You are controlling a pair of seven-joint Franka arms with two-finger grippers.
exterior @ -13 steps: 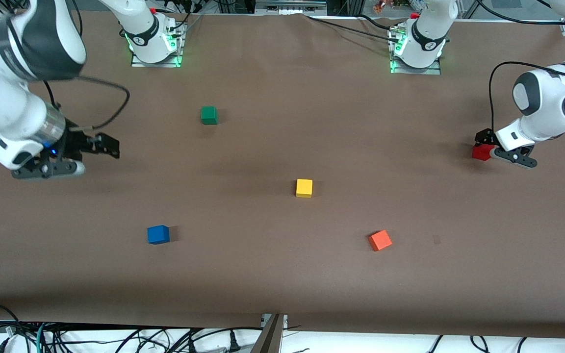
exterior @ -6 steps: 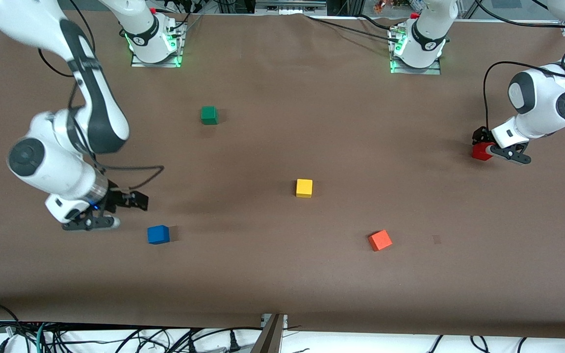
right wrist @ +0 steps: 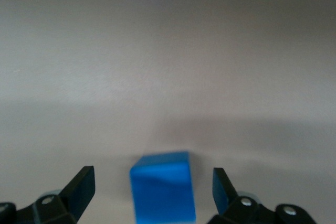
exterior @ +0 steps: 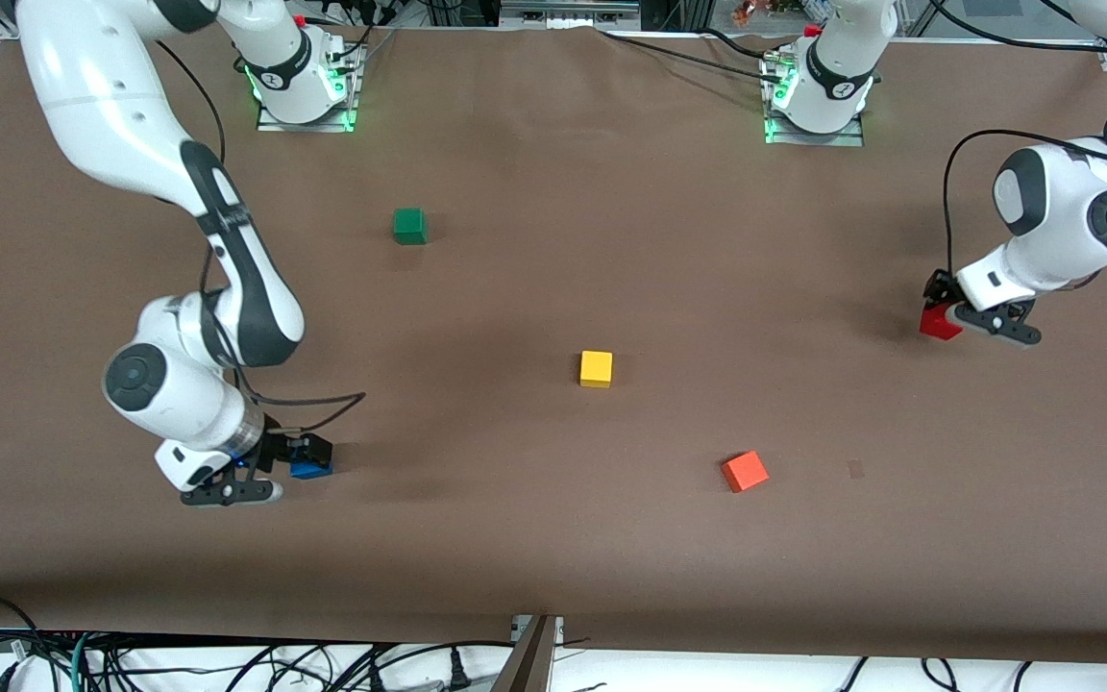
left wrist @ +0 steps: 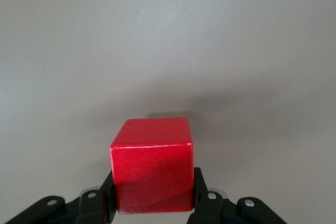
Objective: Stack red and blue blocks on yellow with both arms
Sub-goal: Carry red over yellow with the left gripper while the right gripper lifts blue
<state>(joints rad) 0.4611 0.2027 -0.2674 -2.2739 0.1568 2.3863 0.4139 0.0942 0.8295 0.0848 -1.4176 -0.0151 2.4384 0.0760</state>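
My left gripper (exterior: 938,306) is shut on the deep red cube (exterior: 938,322) (left wrist: 152,163) at the left arm's end of the table, holding it just above the brown surface. My right gripper (exterior: 302,459) is open and low over the table, its two fingers (right wrist: 80,188) on either side of the bright blue cube (exterior: 309,469) (right wrist: 163,187) without touching it. The blue cube sits on the table near the right arm's end. The yellow cube (exterior: 596,368) stands alone on the table, between the two grippers.
A green cube (exterior: 409,225) sits farther from the front camera, near the right arm's base. An orange-red cube (exterior: 745,471) lies nearer to the front camera than the yellow cube, toward the left arm's end. The table is covered in brown paper (exterior: 553,538).
My right arm swung down and across to the blue cube, its open fingers now straddling it. My left gripper closed on the red cube and lifted it slightly.
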